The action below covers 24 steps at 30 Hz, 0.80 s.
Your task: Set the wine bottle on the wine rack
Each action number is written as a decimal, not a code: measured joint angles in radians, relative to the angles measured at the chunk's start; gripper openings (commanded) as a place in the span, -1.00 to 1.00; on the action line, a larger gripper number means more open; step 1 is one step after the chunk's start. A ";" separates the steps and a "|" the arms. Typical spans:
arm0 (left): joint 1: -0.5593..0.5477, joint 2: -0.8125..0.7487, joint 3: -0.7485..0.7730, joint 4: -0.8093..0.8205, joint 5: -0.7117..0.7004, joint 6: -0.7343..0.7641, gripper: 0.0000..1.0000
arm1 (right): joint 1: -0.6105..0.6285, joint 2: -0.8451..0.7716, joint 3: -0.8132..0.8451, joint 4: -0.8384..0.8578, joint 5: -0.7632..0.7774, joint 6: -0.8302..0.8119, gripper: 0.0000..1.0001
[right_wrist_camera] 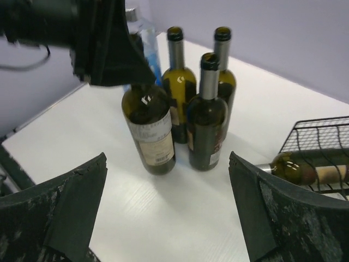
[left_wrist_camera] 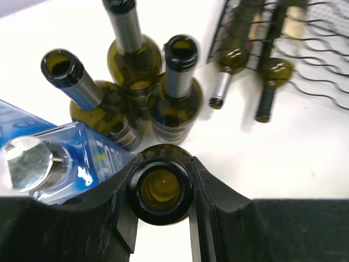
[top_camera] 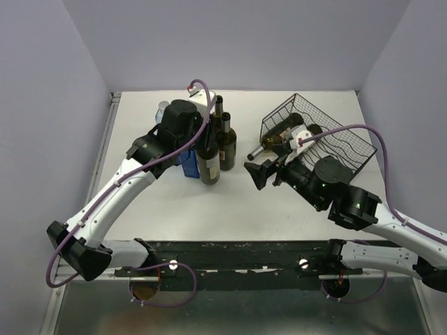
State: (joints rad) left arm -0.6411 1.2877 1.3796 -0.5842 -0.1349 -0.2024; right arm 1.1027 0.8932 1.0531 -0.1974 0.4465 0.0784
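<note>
Left gripper (top_camera: 201, 136) atop front wine bottle (top_camera: 209, 167) in upright cluster, blue container (top_camera: 187, 166) alongside. Right gripper (top_camera: 264, 173) spread wide, just left of wine rack (top_camera: 349, 148) holding lying bottles (top_camera: 279, 142).

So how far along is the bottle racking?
Done: two racked bottles lie in the wine rack. In hand: the left gripper clamps the front bottle by its neck. Left: racking it, plus three other standing bottles. The right gripper is open, empty.

Six wine bottles (top_camera: 209, 167), one rack (top_camera: 349, 150), one blue bottle (left_wrist_camera: 101, 154).
</note>
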 measured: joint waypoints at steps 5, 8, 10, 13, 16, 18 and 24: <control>0.000 -0.073 0.142 -0.114 0.133 0.043 -1.00 | 0.000 0.010 -0.083 0.065 -0.170 -0.051 1.00; 0.000 -0.093 0.259 -0.201 0.213 0.068 -1.00 | 0.000 0.040 -0.125 0.119 -0.252 -0.076 1.00; -0.001 -0.101 0.323 -0.240 0.256 0.080 -1.00 | 0.000 0.067 -0.150 0.164 -0.291 -0.084 1.00; 0.000 -0.125 0.380 -0.295 0.336 0.095 -1.00 | 0.000 0.109 -0.191 0.246 -0.332 -0.087 1.00; 0.000 -0.145 0.412 -0.343 0.423 0.108 -1.00 | 0.000 0.146 -0.244 0.344 -0.362 -0.087 1.00; 0.000 -0.150 0.426 -0.362 0.475 0.109 -1.00 | 0.000 0.164 -0.277 0.401 -0.382 -0.079 1.00; 0.002 -0.151 0.439 -0.397 0.576 0.134 -1.00 | 0.004 0.227 -0.298 0.517 -0.477 -0.068 1.00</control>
State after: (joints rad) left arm -0.6388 1.1370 1.8191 -0.9813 0.4412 -0.0681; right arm 1.1065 1.1202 0.7547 0.3191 -0.0307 0.0105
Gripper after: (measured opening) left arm 0.439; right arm 0.997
